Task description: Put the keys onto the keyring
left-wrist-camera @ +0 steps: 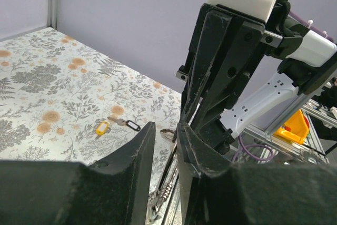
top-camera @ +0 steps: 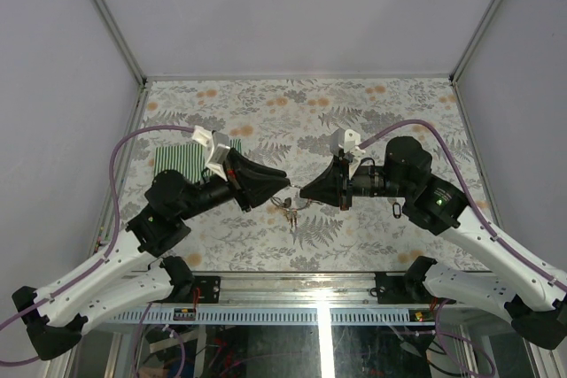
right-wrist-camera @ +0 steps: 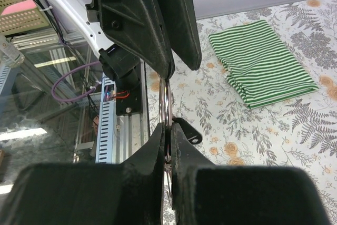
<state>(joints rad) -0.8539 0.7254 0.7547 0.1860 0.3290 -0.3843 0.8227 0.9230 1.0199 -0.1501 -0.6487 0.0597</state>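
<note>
The right gripper [right-wrist-camera: 167,129], jaws pinched tight on the keyring [right-wrist-camera: 165,101], holds it edge-on straight across to the left gripper [left-wrist-camera: 166,128], whose narrowly parted jaws may or may not grip it, keys [top-camera: 289,210] dangling beneath.

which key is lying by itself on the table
The yellow-tagged key, flat on the floral table beside a small black loop. The other keys hang bunched below the keyring that the right gripper pinches.
</note>
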